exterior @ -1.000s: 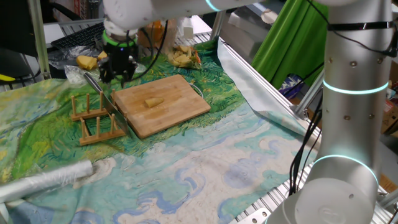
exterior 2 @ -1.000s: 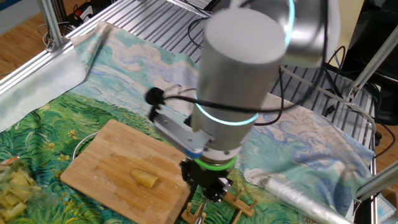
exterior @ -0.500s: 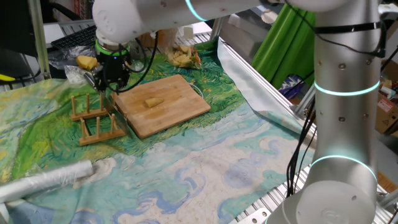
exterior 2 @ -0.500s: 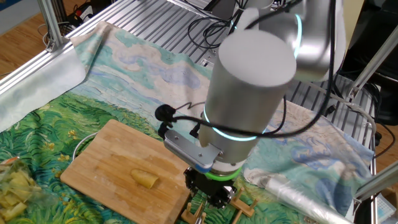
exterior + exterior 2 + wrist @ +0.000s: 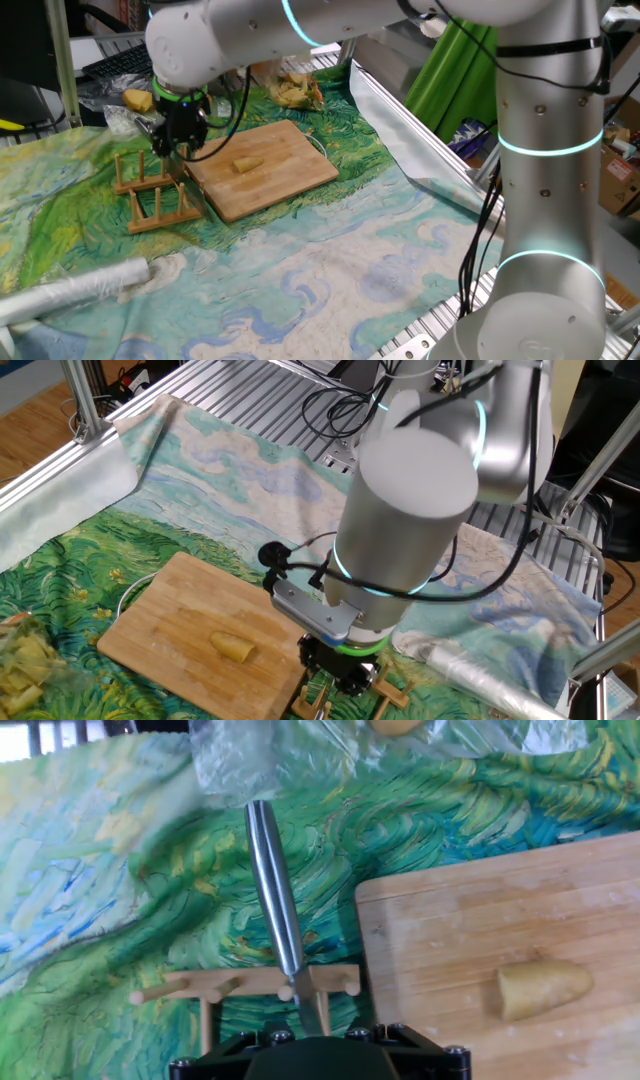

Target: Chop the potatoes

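The end effector (image 5: 171, 150) points straight down over the wooden rack (image 5: 158, 192), at the left end of the cutting board (image 5: 262, 165). In the hand view a knife's steel handle (image 5: 273, 885) runs up from the rack (image 5: 250, 988) toward the camera, and the blade disappears behind the black body of the end effector; the fingertips are out of sight, so I cannot tell how wide the jaws stand or whether they grip the handle. The potato wedge (image 5: 247, 163) lies alone near the middle of the board, well apart from the end effector, toward the robot's base. In the hand view it (image 5: 543, 988) sits at the lower right on the board (image 5: 480, 950). The surface is covered by a painted cloth (image 5: 330, 260).
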{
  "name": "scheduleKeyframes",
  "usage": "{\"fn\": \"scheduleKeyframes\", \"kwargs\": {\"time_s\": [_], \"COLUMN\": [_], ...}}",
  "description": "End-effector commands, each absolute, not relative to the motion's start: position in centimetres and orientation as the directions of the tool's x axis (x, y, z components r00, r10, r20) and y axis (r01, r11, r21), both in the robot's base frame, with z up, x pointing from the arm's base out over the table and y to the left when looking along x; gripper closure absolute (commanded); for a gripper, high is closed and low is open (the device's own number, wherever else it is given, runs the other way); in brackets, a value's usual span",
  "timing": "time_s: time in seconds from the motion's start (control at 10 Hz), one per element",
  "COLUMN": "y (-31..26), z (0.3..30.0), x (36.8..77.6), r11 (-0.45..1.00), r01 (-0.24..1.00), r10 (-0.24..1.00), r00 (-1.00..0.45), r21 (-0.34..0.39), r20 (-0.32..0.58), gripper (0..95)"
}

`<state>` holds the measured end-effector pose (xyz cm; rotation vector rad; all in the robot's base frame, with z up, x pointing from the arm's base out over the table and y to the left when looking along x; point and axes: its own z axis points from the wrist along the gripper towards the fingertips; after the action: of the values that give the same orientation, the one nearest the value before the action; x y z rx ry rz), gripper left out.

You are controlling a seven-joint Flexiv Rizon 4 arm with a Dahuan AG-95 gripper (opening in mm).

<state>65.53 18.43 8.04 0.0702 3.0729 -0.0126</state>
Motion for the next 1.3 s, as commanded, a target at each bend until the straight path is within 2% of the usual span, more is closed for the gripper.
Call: {"fn": "scheduleKeyframes", "kwargs": {"time_s": [0.1, 0.4, 0.5, 1.3], "y": [18.31, 18.12, 18.12, 18.12], "z": [7.46, 6.66, 6.62, 6.60], "x": [65.40, 65.36, 65.28, 65.23], "r11": [0.999, 0.999, 0.999, 0.999], "r01": [0.043, 0.037, 0.034, 0.049], "r10": [0.043, 0.036, 0.034, 0.049], "r00": [-0.997, -0.997, -0.997, -0.996], "r21": [-0.007, -0.002, -0.003, 0.000], "r20": [-0.070, -0.063, -0.065, -0.079], "gripper": [57.0, 57.0, 76.0, 76.0]}}
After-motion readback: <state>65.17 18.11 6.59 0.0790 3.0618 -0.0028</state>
